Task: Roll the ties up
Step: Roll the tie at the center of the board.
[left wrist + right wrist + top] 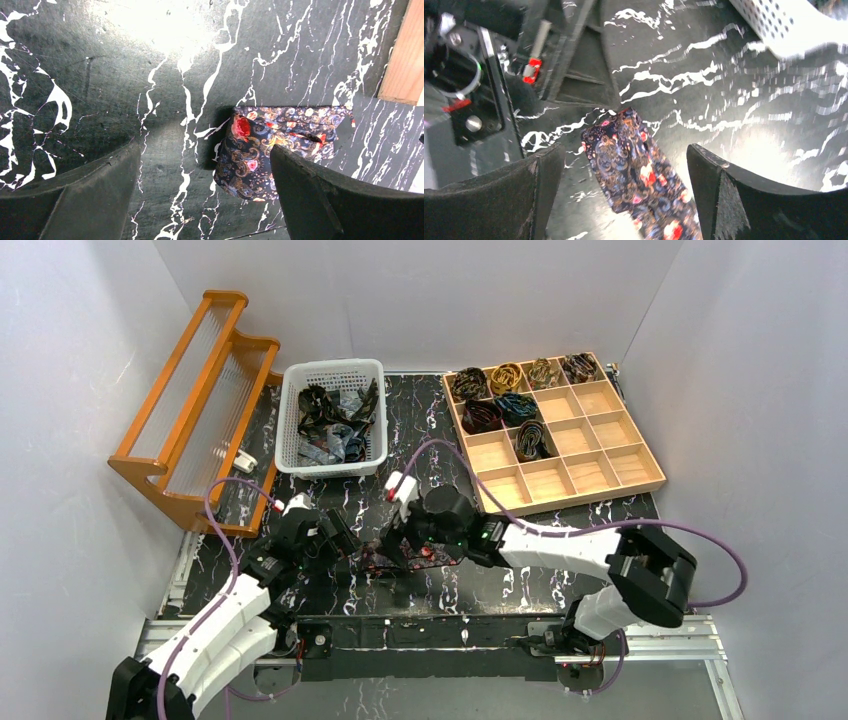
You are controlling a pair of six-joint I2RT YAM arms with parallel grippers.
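Basket (290, 455) holds loose ties (335, 420); wooden tray (600, 468) holds seven coiled ties (505, 377); left gripper (205, 155) and right gripper (624, 155) gape over paisley tie (260, 150).

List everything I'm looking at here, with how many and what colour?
paisley tie: one, dark blue with red spots, on the table between the arms
rolled ties: seven, dark and gold, in the tray
loose ties: heap, count unclear, dark, in the basket
basket: one, white, far middle
tray: one, pale wood, far right
rack: one, orange wood, left
table: one, black, white veins
left fingers: two, black, open, near the tie's end
right fingers: two, black, open, over the tie
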